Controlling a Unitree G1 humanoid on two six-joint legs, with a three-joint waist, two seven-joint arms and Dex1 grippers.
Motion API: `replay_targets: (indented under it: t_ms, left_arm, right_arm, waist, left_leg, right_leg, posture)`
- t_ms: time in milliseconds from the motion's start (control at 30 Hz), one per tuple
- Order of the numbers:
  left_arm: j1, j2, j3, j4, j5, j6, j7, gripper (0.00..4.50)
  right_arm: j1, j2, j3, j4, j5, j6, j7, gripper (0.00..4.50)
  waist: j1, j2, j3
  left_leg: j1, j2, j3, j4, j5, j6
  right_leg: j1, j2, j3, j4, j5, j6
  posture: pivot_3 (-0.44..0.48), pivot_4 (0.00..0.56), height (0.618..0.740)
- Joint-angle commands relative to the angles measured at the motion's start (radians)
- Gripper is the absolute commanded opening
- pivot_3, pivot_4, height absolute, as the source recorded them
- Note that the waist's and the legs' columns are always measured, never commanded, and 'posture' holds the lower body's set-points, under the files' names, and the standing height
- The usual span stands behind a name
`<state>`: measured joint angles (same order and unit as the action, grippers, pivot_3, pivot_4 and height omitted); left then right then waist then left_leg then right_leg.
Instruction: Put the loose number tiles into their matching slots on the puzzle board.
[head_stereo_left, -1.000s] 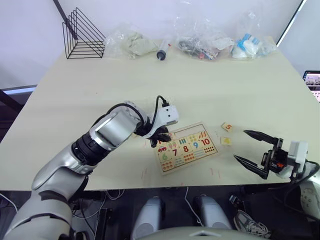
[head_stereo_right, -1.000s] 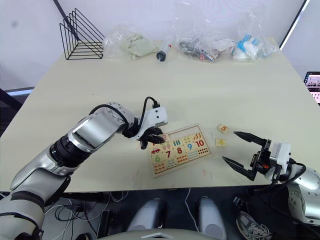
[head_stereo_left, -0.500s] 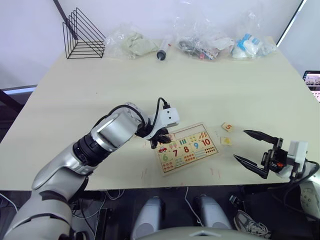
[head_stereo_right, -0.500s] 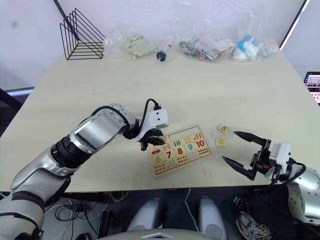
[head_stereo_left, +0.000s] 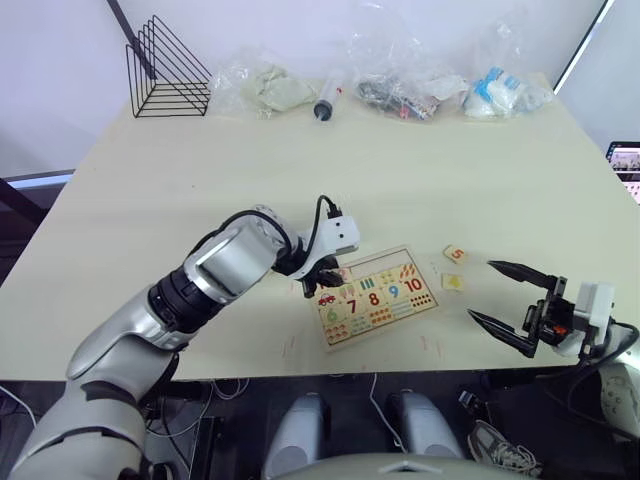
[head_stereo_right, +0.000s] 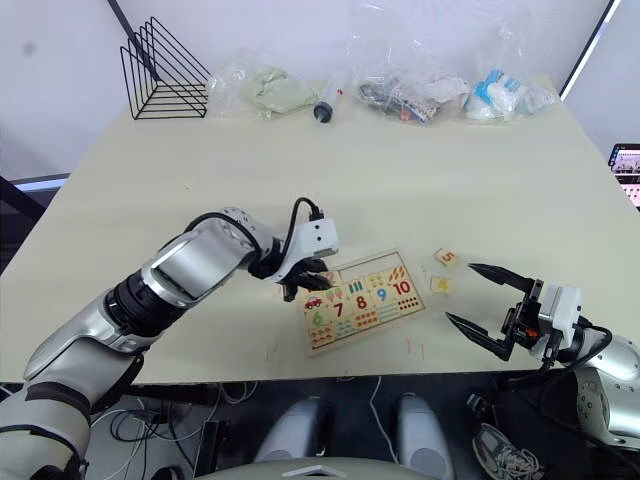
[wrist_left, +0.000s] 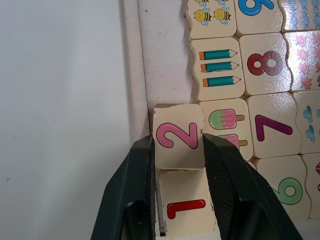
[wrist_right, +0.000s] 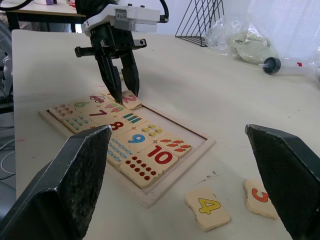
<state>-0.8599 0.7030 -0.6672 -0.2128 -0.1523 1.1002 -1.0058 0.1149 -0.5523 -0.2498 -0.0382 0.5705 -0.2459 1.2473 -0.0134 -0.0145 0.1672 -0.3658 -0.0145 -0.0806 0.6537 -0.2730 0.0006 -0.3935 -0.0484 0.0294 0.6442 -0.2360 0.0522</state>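
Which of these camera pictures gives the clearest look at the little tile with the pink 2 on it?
The left wrist view: the 2 tile sits large between the left gripper and its fingers, over the board beside the 1 tile. In the right wrist view it is a small pink mark at those fingers. In the eye views the gripper mostly hides it.

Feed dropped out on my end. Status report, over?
Left gripper shut on the 2 tile, holding it at its slot beside the 1 tile. Right gripper open, idle. Three tiles loose beside the board. Nothing blocking.

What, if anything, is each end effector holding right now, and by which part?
The left end effector grips the 2 tile by its two opposite side edges. The right end effector holds nothing.
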Motion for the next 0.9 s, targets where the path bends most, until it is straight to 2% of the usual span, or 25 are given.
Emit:
replay_targets:
  t_ms: [33,100,233,900]
  left_arm:
    - [0.007,0.001,0.013,-0.013,0.001,-0.015,-0.002,0.9]
    - [0.009,-0.002,0.014,-0.011,0.007,-0.018,0.004,1.91]
    - [0.015,-0.017,0.027,-0.009,0.006,-0.01,0.025,1.91]
    - [-0.026,0.023,0.113,-0.094,-0.066,0.055,0.004,1.91]
  right_arm:
    - [-0.009,-0.004,-0.012,-0.004,0.005,-0.024,0.004,4.5]
    - [-0.011,-0.004,-0.012,0.0,0.004,-0.025,0.006,4.5]
    - [-0.015,-0.005,-0.014,0.014,0.003,-0.029,0.012,4.5]
    - [-0.032,-0.003,-0.011,0.051,0.002,-0.048,0.031,4.5]
  waist:
    - [0.0,0.0,0.0]
    - [0.0,0.0,0.0]
    - [0.0,0.0,0.0]
    - [-0.001,0.0,0.0]
  left_leg:
    - [0.0,0.0,0.0,0.0,0.0,0.0]
    - [0.0,0.0,0.0,0.0,0.0,0.0]
    - [0.0,0.0,0.0,0.0,0.0,0.0]
    - [0.0,0.0,0.0,0.0,0.0,0.0]
  right_leg:
    - [0.0,0.0,0.0,0.0,0.0,0.0]
    - [0.0,0.0,0.0,0.0,0.0,0.0]
    - [0.0,0.0,0.0,0.0,0.0,0.0]
    - [0.0,0.0,0.0,0.001,0.0,0.0]
  posture:
    - [0.0,0.15,0.74]
    - [0.0,0.15,0.74]
    - [0.0,0.15,0.74]
    - [0.0,0.15,0.74]
